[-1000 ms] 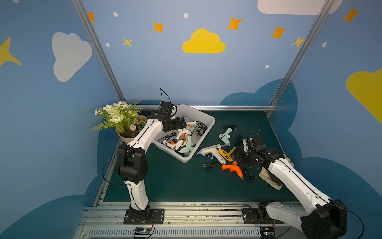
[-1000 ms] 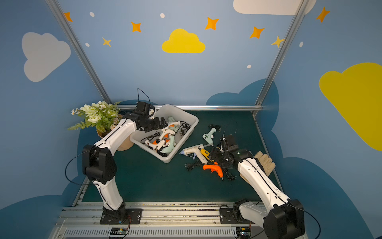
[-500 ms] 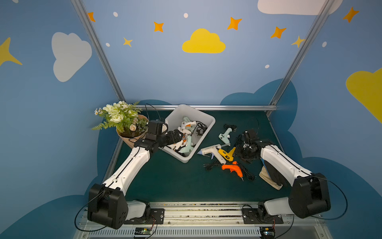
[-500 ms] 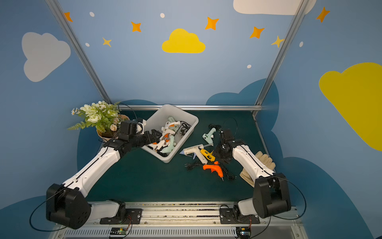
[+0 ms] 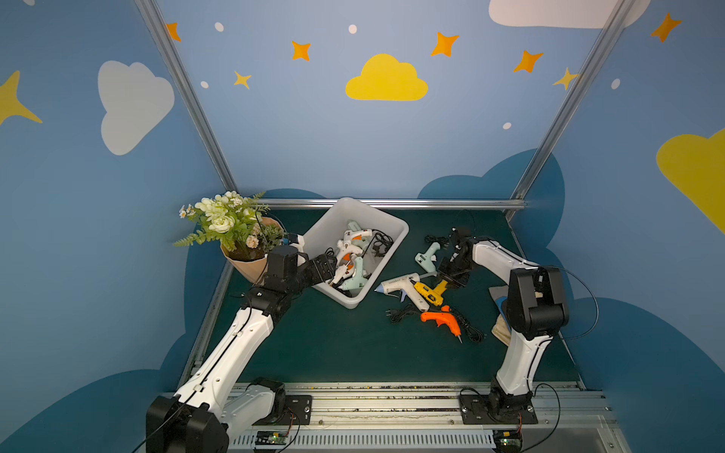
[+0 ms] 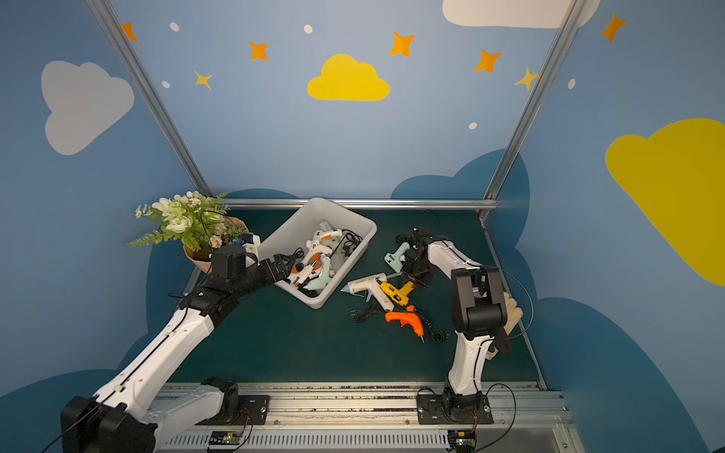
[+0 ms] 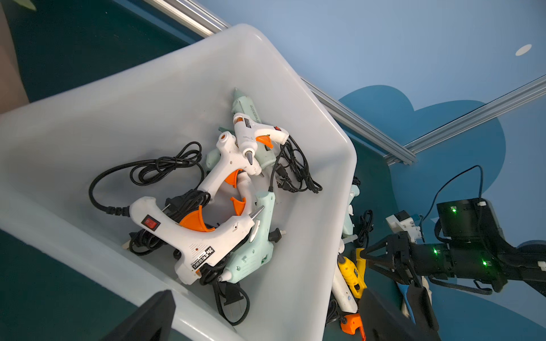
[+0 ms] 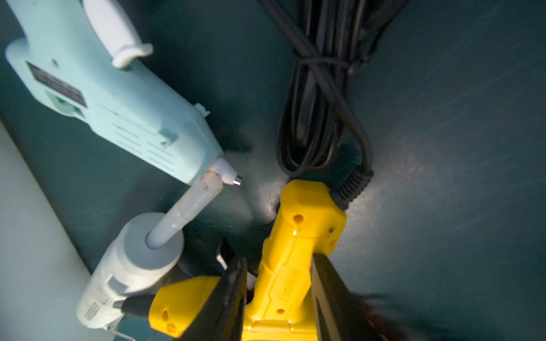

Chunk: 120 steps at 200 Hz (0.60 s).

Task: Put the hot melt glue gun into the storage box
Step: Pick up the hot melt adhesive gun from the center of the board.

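Note:
A yellow hot melt glue gun (image 5: 429, 292) (image 6: 396, 294) lies on the green mat to the right of the storage box. My right gripper (image 5: 451, 276) (image 8: 277, 295) has come down on it, and its two black fingers are closing on the yellow handle (image 8: 298, 236) from both sides, not yet pressing it. The white storage box (image 5: 333, 219) (image 7: 147, 88) stands at the back centre, with several white and mint glue guns and black cords inside. My left gripper (image 5: 325, 268) (image 7: 266, 324) hangs open at the box's near left edge, holding nothing.
Near the yellow gun lie a white glue gun (image 5: 400, 284), a mint one (image 5: 427, 253) and an orange one (image 5: 441, 319), with black cords (image 8: 319, 103) among them. A flower pot (image 5: 243, 255) stands left of the box. A glove (image 6: 510, 310) lies at the right edge.
My left arm has pulled back from over the box to its near left edge, still open. My right gripper has dropped onto the yellow gun and narrowed its jaws around the handle.

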### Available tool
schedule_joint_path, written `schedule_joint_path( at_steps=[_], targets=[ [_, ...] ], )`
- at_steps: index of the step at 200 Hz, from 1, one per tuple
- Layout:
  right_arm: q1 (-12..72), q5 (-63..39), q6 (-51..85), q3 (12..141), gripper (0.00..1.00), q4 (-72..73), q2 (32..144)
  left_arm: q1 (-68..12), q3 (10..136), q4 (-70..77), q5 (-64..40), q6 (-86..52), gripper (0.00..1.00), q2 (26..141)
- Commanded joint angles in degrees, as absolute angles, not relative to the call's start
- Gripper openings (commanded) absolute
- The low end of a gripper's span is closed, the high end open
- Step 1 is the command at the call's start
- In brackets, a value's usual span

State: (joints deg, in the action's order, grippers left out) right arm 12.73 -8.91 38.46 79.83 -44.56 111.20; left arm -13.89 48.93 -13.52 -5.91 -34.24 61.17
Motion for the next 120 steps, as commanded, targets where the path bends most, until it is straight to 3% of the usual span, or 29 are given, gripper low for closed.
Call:
schedule_joint_path(
  at_steps=[1,120],
  targets=[
    [12.92,-8.77,37.77,78.87,0.42,-44.96,114.24,-13.71,48.36,-13.26,-4.32,-32.70,1.00,59.63],
    [13.75,-3.08,42.10,76.14,0.48,-46.48,113.06,-13.54,49.11,-11.95,-6.26,-32.89,1.00,58.80]
  ],
)
